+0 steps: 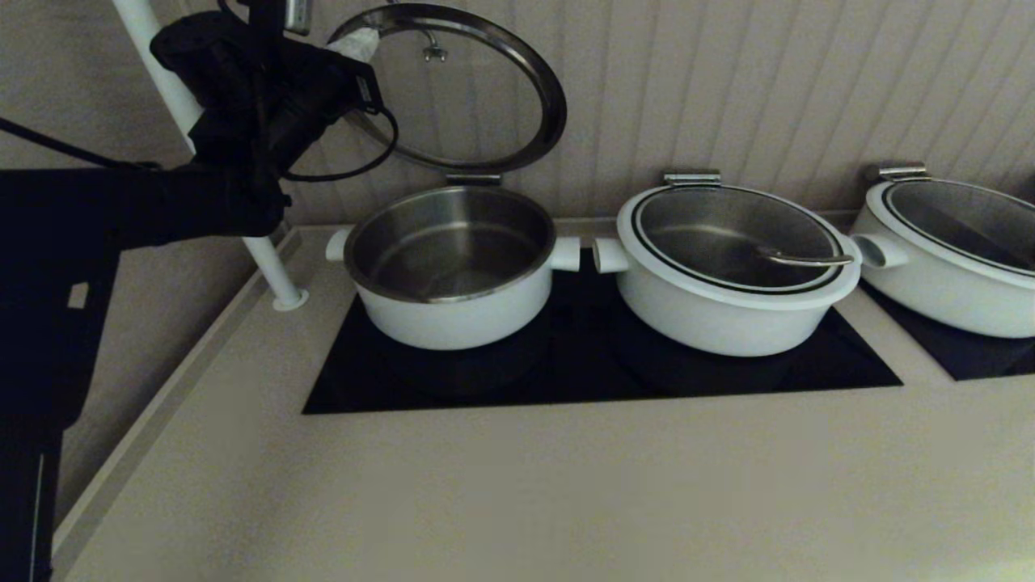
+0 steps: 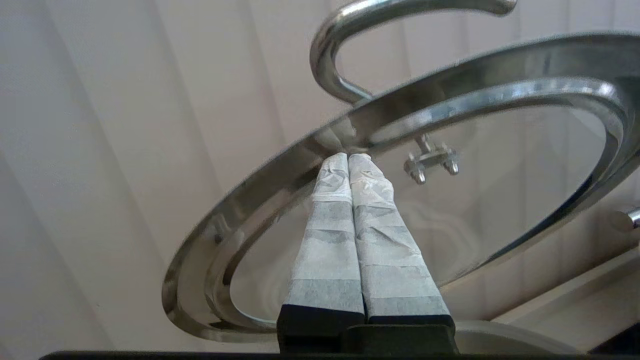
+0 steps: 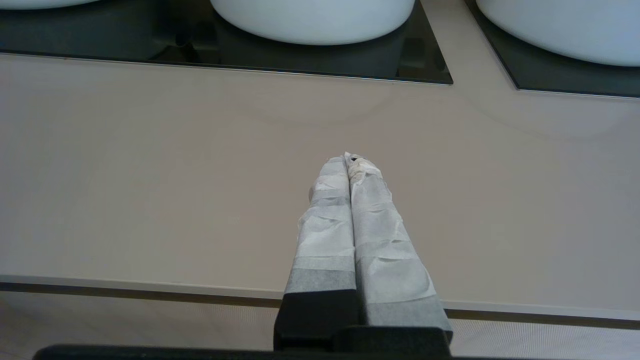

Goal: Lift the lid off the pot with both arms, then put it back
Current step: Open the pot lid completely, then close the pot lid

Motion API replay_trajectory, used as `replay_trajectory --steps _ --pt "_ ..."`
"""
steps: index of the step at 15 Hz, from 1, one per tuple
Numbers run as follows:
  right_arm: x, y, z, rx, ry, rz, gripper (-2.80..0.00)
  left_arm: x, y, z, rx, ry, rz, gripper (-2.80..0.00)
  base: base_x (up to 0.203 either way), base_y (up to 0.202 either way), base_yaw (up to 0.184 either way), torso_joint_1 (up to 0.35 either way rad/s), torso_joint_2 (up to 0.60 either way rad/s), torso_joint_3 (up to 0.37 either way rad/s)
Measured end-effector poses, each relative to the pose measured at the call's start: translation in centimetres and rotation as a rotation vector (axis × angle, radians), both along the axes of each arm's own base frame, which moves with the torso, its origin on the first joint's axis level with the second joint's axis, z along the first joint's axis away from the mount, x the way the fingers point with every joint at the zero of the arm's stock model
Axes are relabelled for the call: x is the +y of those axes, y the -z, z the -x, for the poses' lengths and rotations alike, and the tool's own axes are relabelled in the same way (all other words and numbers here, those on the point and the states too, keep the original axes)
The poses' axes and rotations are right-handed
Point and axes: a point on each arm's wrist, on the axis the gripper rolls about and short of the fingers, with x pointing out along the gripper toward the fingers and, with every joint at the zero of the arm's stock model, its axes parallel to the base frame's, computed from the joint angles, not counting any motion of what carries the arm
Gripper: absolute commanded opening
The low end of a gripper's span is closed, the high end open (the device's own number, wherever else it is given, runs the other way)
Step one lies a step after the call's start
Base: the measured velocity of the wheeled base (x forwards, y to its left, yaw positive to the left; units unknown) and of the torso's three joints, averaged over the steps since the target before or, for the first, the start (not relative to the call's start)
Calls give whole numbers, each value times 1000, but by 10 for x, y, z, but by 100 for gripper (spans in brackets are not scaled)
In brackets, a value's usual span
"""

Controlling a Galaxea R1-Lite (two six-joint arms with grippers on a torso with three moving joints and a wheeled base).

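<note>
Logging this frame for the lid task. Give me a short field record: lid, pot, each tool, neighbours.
lid: round glass lid with steel rim, hinged up, standing open behind the pot
pot: deep white pot with steel inside, uncovered, empty, on black cooktop
left tool: fingers together, tips against the lid's rim underside
right tool: shut, empty, above beige counter, away from pots
neighbours: wider white pot and another, lids closed

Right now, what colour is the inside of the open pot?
Bare steel grey inside the pot, with a white outer wall; the head view shows it best.
</note>
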Motion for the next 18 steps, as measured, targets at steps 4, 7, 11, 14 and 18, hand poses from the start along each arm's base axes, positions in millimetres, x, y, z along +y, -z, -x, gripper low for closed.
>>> replay_trajectory --steps 4,7,11,14,18 --pt "0 0 0 0 1 0 -280 0 1 -1 6 -2 -1 -280 0 0 0 0 0 0" --pt "0 0 0 0 0 0 -280 0 3 -1 17 -3 -4 -280 0 0 0 0 0 0" --pt "0 0 0 0 0 0 -280 0 4 -1 24 -7 -8 -280 0 0 0 0 0 0" --pt "0 0 0 0 0 0 -280 1 8 0 59 -10 -14 -280 0 0 0 0 0 0" --pt "0 0 0 0 0 0 -280 1 11 4 83 -12 -22 -280 0 0 0 0 0 0"
